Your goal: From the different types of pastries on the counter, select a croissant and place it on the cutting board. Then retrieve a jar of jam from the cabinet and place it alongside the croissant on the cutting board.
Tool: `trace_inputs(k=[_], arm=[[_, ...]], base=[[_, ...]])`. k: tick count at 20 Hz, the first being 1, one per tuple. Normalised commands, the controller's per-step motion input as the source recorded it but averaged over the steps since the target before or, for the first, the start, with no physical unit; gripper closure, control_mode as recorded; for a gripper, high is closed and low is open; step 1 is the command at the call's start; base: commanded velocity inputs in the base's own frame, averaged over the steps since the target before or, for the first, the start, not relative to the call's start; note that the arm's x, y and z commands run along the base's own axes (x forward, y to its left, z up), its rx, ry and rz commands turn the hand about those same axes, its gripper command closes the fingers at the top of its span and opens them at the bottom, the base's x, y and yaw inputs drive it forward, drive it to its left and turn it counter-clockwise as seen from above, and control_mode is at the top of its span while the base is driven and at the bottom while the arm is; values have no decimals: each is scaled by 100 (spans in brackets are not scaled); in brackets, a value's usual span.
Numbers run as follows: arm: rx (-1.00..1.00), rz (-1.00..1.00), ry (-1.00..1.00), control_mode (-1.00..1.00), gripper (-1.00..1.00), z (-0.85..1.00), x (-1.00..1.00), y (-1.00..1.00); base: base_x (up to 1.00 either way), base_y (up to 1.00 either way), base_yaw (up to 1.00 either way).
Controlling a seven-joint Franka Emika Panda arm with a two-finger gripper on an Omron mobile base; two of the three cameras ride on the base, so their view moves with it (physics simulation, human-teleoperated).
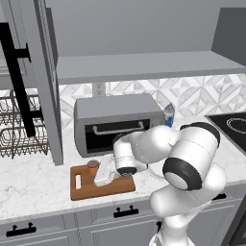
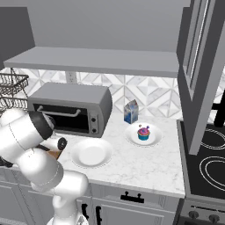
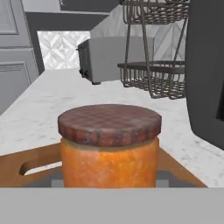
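A rendered home kitchen; a marble counter (image 2: 140, 165) runs over grey drawers (image 1: 96, 223), with a toaster oven (image 1: 117, 122) against a patterned tile backsplash (image 2: 154, 94). A wire dish rack (image 1: 19, 125) stands beside it; a black stovetop (image 2: 206, 162) adjoins the counter.

Patterned tile backsplash (image 1: 192, 96), grey drawers (image 1: 62, 223)

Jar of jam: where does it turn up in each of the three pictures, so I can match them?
Left base view: jar of jam on the cutting board's left end.
Right base view: a brown sliver beside the arm, lower left; jar or board, cannot tell.
Hand view: jar front and centre.
Shared landmark: wire dish rack.
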Motion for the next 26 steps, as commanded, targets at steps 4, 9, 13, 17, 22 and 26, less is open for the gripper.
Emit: trace_inputs(k=[4,9,13,17,22,26], arm=[[1,0,-1,-100,-100,-22,0,-8],[11,-2,0,-100,-100,7,-21,-48],[11,-2,0,-100,-100,9,-45,-58],[15,-1,0,-100,-100,25,-59,-65],[25,-13,4,-100,-100,92,-55,-15],[5,-16,14,-100,-100,36,-92,-76]], base=[[0,0,0],[0,0,0],[0,0,0],[0,0,0],[0,0,0],[0,0,0]])
